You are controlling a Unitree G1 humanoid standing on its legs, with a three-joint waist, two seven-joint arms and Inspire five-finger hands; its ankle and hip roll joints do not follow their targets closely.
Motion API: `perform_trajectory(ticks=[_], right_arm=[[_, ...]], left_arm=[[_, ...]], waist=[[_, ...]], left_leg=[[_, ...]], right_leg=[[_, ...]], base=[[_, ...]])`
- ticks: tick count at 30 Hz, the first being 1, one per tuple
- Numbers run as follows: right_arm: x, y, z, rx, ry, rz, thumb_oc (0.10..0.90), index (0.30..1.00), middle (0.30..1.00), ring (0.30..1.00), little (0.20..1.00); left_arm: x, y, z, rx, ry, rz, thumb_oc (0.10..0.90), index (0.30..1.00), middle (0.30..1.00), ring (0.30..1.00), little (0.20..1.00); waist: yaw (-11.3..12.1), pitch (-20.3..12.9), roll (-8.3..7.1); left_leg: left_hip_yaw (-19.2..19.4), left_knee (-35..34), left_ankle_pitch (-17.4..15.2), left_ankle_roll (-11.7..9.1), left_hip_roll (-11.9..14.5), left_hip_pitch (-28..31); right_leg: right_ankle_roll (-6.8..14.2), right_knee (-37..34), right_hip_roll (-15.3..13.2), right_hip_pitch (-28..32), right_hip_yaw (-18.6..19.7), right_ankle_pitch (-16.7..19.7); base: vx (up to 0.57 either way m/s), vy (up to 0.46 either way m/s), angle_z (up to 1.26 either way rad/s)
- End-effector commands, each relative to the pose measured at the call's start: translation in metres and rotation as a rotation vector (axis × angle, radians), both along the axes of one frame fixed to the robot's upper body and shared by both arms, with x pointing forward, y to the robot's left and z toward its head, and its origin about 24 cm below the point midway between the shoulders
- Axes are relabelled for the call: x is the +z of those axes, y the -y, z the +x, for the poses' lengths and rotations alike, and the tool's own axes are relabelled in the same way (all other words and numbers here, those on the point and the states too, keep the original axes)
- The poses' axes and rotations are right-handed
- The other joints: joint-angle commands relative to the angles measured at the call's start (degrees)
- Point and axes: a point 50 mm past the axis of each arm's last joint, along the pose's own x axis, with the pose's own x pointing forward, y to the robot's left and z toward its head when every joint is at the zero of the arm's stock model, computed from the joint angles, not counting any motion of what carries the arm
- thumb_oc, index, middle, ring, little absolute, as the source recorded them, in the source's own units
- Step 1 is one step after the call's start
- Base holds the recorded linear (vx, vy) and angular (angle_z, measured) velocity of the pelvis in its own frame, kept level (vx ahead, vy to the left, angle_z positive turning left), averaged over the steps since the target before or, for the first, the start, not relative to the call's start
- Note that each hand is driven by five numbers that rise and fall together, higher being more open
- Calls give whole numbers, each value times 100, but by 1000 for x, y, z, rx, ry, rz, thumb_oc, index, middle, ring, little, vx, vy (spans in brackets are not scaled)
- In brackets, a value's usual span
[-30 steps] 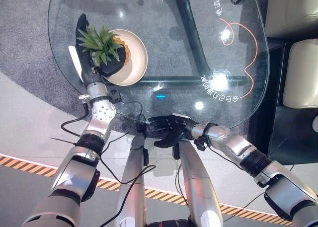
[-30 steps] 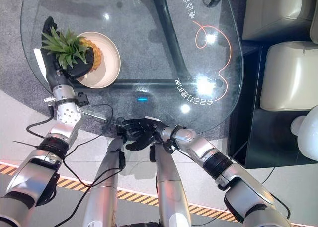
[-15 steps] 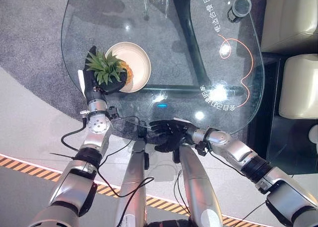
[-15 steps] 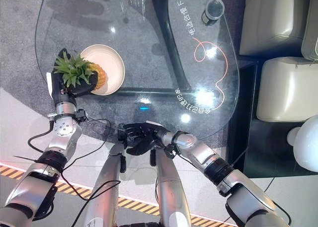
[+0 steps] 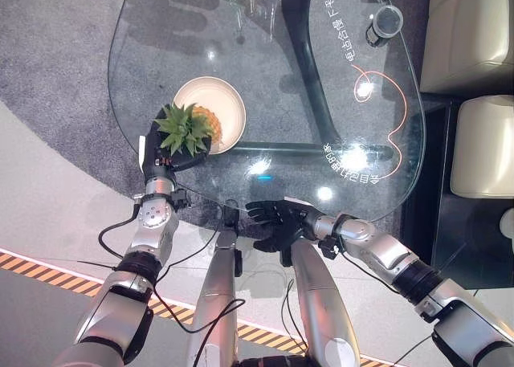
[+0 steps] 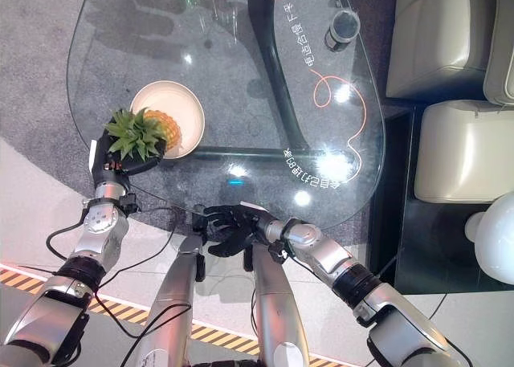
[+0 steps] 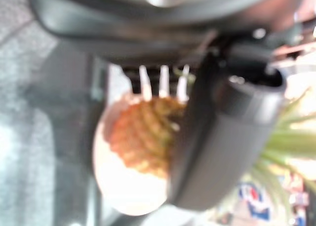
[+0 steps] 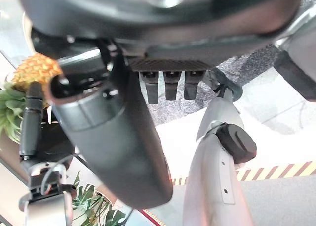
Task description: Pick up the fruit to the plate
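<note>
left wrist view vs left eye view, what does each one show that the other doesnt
Only the left wrist view shows, from close up, the fingers of the left hand curled round the pineapple.

Only the left eye view shows most of the glass table, a dark cup at its far side, the beige seats and the right hand open below the table's near edge.

Both show the pineapple held at the near edge of the plate.
</note>
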Motion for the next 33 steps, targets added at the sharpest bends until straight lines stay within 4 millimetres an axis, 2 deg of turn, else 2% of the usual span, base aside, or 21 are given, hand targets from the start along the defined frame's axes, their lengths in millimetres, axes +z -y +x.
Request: perform_trajectory(ticks=[1, 10, 25, 29, 31, 33], right_arm=[[20, -17, -14, 103, 94, 114, 800, 900, 900, 900, 900], [19, -11, -16, 103, 94, 100, 800, 900, 900, 900, 900], [14, -6, -19, 85, 84, 93, 800, 900, 900, 900, 900], [4, -1, -19, 41, 66, 68, 800, 900, 900, 900, 900], [-5, 6, -19, -13, 42, 63, 800, 900, 900, 900, 900], [-22, 17, -25, -75, -23, 81, 800, 900, 900, 900, 900]], left_arm=[[4, -13, -8, 31, 40, -12, 800, 900, 900, 900, 900], [-27, -13, -19, -59, -106, -49, 800, 900, 900, 900, 900], [-55, -15, -38, -52, -196, -112, 800, 900, 900, 900, 900], [-80, -17, -51, -36, -312, -139, 800, 900, 900, 900, 900], [-97, -16, -62, -32, -378, -182, 800, 900, 900, 900, 900], [-123, -12, -81, -32, -477, -234, 800, 900, 900, 900, 900]], waist=[[-97, -143, 123], [-104, -143, 204], [-31, -143, 241], [-15, -143, 231], [3, -143, 219], [25, -310, 206]], left_leg=[[-135, 746, -387, -20, -244, -93], [-117, 639, -371, -10, -253, 199], [-185, 330, -347, 15, -262, 873], [-229, 17, -290, 8, -260, 1335], [-256, -182, -261, 5, -253, 1619], [-282, -440, -227, -7, -225, 1867]], right_leg=[[225, -452, 49, 477, -180, -16], [214, -551, 29, 763, -142, -12], [213, -843, 29, 1462, -117, -10], [254, -1134, 13, 1917, -109, 35], [279, -1327, -17, 2200, -135, 72], [311, -1584, -39, 2459, -151, 121]], base=[[0, 0, 0], [-2, 8, 0], [0, 0, 0], [0, 0, 0], [-6, 7, 2], [1, 15, 10]])
